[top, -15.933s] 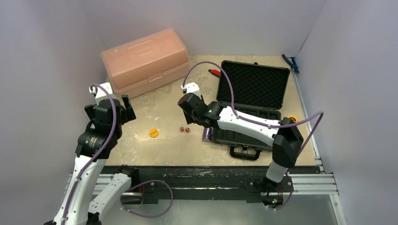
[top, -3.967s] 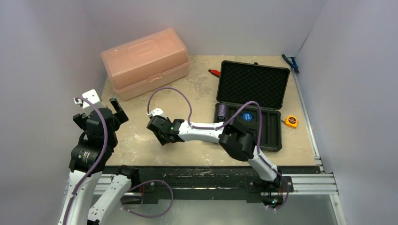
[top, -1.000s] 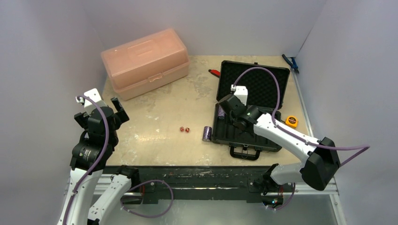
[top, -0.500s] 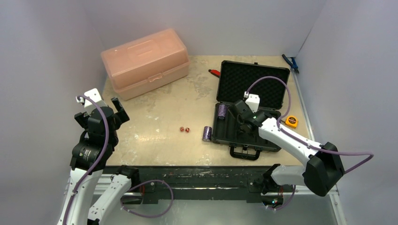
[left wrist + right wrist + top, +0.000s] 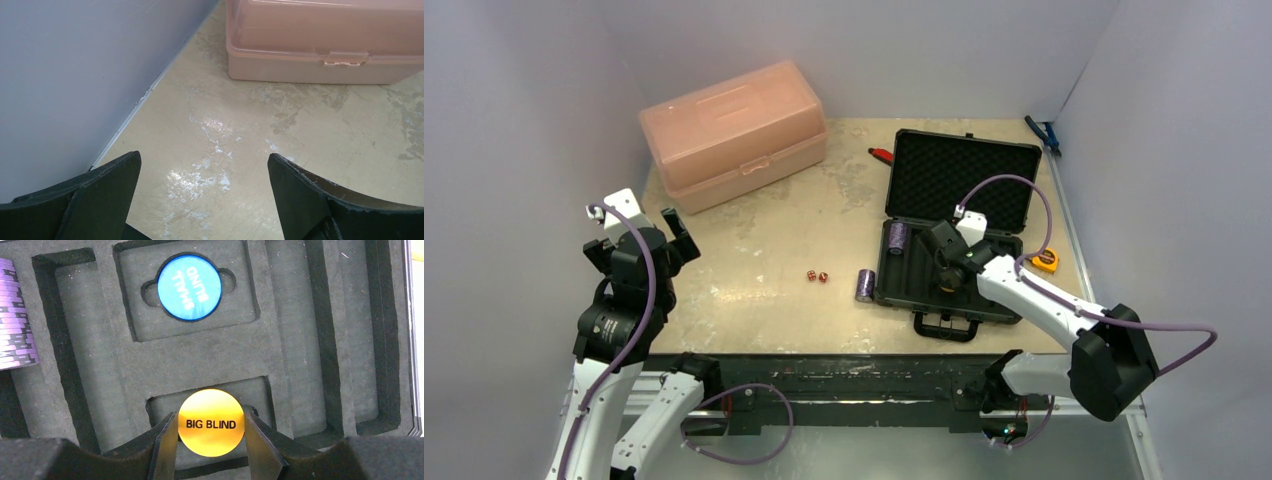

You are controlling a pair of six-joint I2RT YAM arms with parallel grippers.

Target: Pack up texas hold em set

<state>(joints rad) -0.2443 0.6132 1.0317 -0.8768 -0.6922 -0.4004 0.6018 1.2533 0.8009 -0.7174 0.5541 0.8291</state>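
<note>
While your right gripper point(image 5: 211, 439) pinches the orange disc point(image 5: 211, 423) over a foam pocket point(image 5: 162, 404) of the black briefcase point(image 5: 969, 175), pocket edges crowd 3 and 9 o'clock. Your left gripper point(image 5: 202, 167) gapes, holding nothing, wall point(image 5: 75, 75) at 9 o'clock. Dice point(image 5: 817, 276) lie outside the case's 9 o'clock edge.

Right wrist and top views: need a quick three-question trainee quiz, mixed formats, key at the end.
1. True or false: the left gripper is shut on a chip stack.
2. The right gripper holds: A) blue disc B) orange disc C) tape measure.
3. Fill in: the red dice lie on the ____, outside the black case.
Key: 1 false; 2 B; 3 table.
</note>
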